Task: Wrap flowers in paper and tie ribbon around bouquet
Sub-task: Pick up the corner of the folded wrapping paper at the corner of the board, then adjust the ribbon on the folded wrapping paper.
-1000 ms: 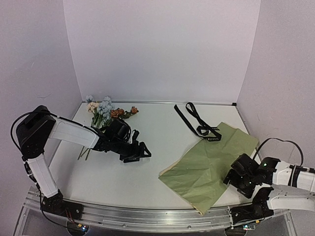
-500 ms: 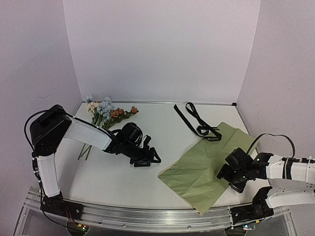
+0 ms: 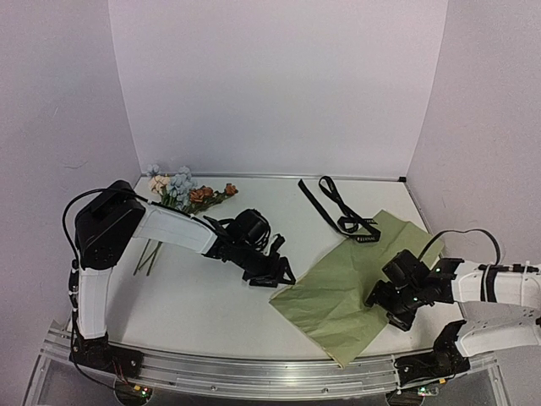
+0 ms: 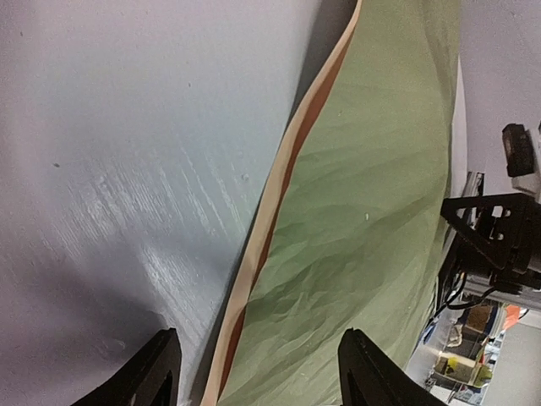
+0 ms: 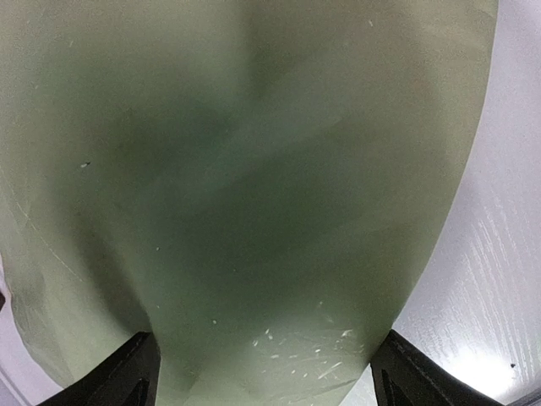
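Observation:
The flowers lie loose at the back left of the table, apart from the paper; no wrapped bouquet is in view. The olive-green paper lies flat at the front right, its tan reverse showing along the left edge. The black ribbon lies behind it, one end on the paper's far corner. My left gripper is open at the paper's left corner, its jaws straddling the edge. My right gripper is open low over the paper, fingers wide apart.
The white table is boxed in by pale walls at the back and sides. An aluminium rail runs along the near edge. The right arm's black cable loops above the paper's right side.
My left arm has swung right, away from the flowers to the paper's left corner, its jaws narrowing slightly. My right gripper has slid left onto the paper.

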Controlling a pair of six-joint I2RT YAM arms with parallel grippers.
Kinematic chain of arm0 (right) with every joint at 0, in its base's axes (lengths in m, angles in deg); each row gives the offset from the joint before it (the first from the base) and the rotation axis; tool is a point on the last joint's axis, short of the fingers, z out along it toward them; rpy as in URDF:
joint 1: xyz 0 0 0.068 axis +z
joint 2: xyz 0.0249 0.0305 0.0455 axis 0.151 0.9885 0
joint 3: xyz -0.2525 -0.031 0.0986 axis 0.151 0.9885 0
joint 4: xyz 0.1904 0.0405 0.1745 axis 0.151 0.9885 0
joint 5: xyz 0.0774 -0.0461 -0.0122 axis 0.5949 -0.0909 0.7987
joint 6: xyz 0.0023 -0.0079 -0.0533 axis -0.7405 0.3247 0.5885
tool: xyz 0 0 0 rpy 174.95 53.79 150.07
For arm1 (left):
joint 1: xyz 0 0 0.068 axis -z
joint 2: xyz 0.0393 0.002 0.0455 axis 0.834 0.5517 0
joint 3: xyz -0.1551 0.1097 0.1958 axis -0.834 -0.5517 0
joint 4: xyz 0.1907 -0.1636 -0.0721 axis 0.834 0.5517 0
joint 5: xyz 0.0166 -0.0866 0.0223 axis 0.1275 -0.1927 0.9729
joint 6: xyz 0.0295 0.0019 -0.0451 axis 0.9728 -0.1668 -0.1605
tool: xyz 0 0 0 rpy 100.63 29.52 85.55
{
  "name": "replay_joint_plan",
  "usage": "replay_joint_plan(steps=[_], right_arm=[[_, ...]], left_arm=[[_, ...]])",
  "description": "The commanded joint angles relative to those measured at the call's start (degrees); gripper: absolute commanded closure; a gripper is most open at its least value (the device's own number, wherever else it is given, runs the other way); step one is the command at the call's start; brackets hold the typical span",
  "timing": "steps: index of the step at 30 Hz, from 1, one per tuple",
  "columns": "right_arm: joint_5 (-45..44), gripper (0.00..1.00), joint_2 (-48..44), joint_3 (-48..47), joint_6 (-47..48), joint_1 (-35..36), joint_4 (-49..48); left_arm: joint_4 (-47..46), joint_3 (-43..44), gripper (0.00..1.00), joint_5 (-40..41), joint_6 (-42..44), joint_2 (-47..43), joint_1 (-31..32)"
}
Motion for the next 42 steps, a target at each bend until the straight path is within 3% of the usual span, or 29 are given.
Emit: replay_joint_plan(steps=[1,8,15,19,24,34,42], right_arm=[[0.4,0.11,0.5,-2.3,-0.1,0.0,0.3],[1.0,0.12,0.7,-4.5,1.0,0.0,2.3],[-0.9,0.11,-0.8,-8.9,5.1,0.0,9.3],[-3.7,0.10,-1.4,-13.7,9.7,0.0,15.5],[-9.3,0.02,3.1,-27.1,25.7,-1.1,22.0],[-2.0,0.02,33.2,-58.0,57.4,-6.4,20.7],[0.4,0.02,56.7,-78.5,64.6,-8.7,20.5]], left_arm=[[8.5,2.9,0.39,1.8,3.4,2.8,1.6],[11.5,4.8,0.63,3.3,4.6,3.6,2.8],[13.9,5.2,0.98,5.5,5.0,2.6,3.3],[15.4,3.8,1.00,7.5,5.3,-0.4,3.3],[18.3,1.6,1.00,7.8,7.9,-4.9,3.3],[22.9,-3.2,1.00,3.6,12.4,-13.6,3.3],[25.9,-3.7,1.00,3.6,12.6,-16.3,3.2]])
